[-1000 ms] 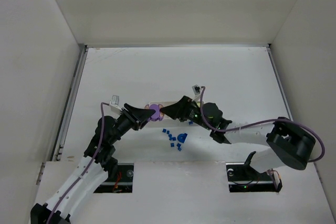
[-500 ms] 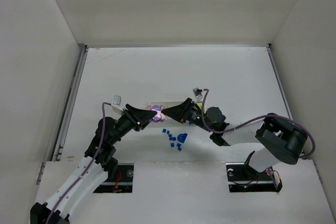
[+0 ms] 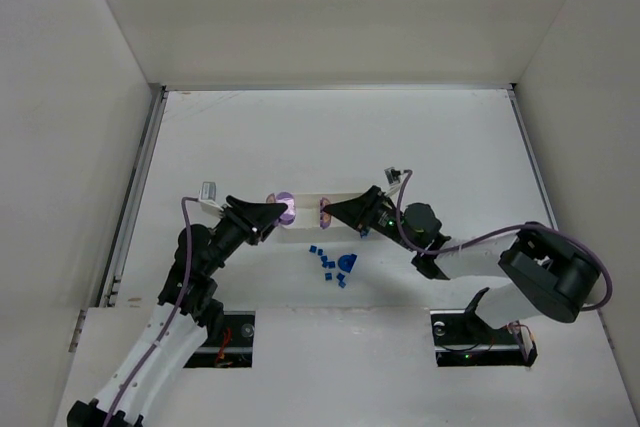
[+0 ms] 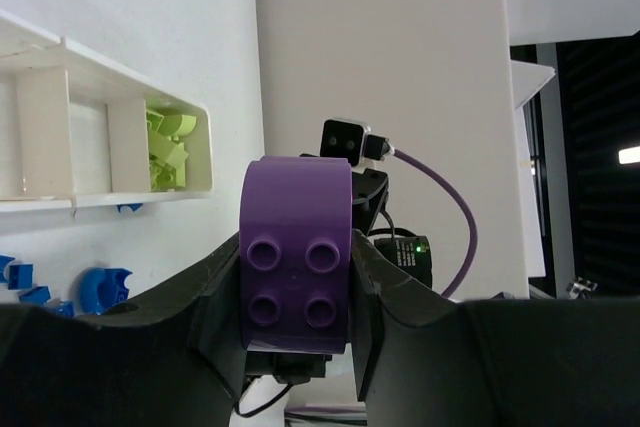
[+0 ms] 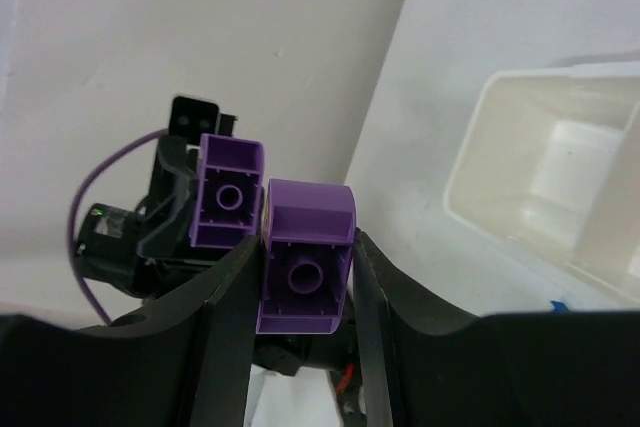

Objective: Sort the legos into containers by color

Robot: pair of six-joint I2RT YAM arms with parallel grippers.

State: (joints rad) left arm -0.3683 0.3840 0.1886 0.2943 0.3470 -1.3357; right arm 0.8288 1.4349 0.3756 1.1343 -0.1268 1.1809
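Moved: my arms have drawn apart, splitting the purple piece | left gripper clamped on left purple half; right gripper clamped on right purple half, both aloft by the tray | handling: probably light, rigid, slick; pinch the flat sides.

Two purple bricks, one tray, one rounded blue piece.

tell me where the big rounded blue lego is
Top view: the rounded blue lego lies on the table on the near side of the white tray, just right of the tiny blue bricks.
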